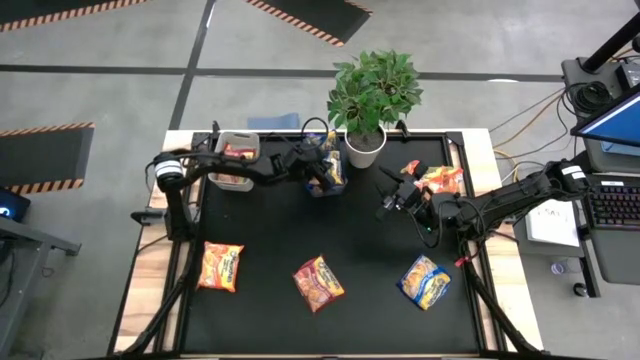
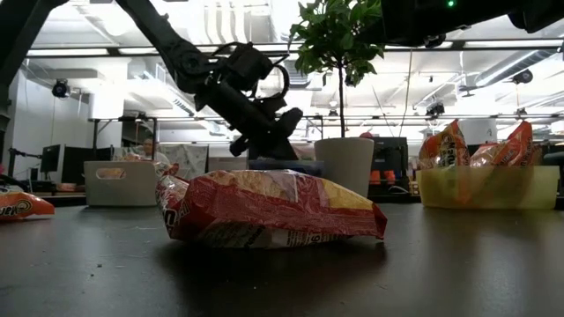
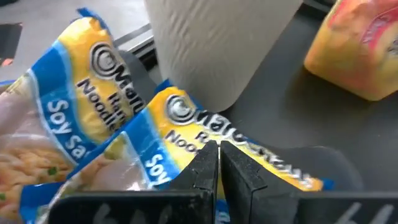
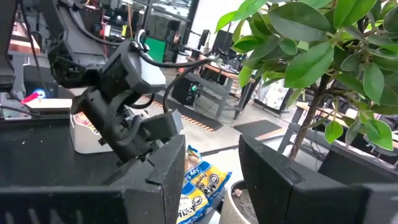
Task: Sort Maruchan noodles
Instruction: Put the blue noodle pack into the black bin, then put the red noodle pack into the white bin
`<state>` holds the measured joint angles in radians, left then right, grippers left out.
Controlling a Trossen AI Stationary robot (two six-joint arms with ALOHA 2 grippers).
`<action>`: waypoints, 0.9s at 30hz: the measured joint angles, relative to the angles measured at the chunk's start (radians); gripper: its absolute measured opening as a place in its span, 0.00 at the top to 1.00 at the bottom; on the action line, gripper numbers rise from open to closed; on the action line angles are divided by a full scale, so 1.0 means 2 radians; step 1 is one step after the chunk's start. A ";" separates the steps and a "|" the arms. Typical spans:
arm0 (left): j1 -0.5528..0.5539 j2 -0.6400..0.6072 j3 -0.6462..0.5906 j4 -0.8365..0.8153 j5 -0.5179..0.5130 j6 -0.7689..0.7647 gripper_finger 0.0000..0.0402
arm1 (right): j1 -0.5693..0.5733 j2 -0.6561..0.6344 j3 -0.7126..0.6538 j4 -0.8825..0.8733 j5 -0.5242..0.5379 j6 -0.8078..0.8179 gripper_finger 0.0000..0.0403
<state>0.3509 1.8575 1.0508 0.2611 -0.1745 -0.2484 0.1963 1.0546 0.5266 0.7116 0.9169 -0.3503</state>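
1. The left gripper (image 1: 328, 170) hangs over the middle bin (image 1: 328, 186) at the back of the tabletop (image 1: 270, 235), beside the potted plant (image 1: 366, 100). Its fingers (image 3: 200, 171) are clenched, nothing clearly between them; blue-and-yellow packets (image 3: 87, 106) lie just ahead of them in the bin, which suggests a drop-off for that flavour.
2. The right gripper (image 1: 390, 200) is held off the tabletop with fingers (image 4: 163, 168) apart and empty, facing the plant and the left arm. Probably it waits its turn.
3. The orange-red bin contents (image 1: 436, 178) sit behind the right fingers, sorted by colour as it appears. A grey bin (image 1: 236, 152) at the back left holds a red packet.
4. Unsorted on the tabletop, well short of both sets of fingers: an orange packet (image 1: 221, 266), a red packet (image 1: 319, 283) and a blue packet (image 1: 425, 281).
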 joint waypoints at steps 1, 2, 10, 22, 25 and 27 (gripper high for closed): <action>-0.003 -0.003 0.000 0.000 0.000 0.000 1.00 | 0.000 0.000 0.000 0.000 0.000 0.000 0.65; -0.007 -0.008 0.000 -0.001 0.000 0.000 1.00 | 0.000 0.000 0.000 0.000 0.000 0.000 0.65; -0.064 -0.078 0.001 -0.044 0.002 0.038 1.00 | 0.000 0.000 0.006 0.002 0.000 -0.021 0.66; -0.215 -0.141 0.001 -0.247 0.070 -0.026 1.00 | 0.000 0.000 0.037 0.002 -0.034 -0.083 0.68; -0.254 -0.134 0.001 -0.232 0.062 -0.038 1.00 | -0.001 0.000 0.042 0.002 -0.057 -0.094 0.68; -0.274 -0.128 0.001 -0.223 0.049 -0.043 1.00 | -0.003 0.000 0.043 0.002 -0.076 -0.097 0.68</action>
<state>-0.1981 1.6025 1.0523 -0.1851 -0.0775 -0.3344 0.1908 1.0538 0.6125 0.7154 0.7657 -0.5451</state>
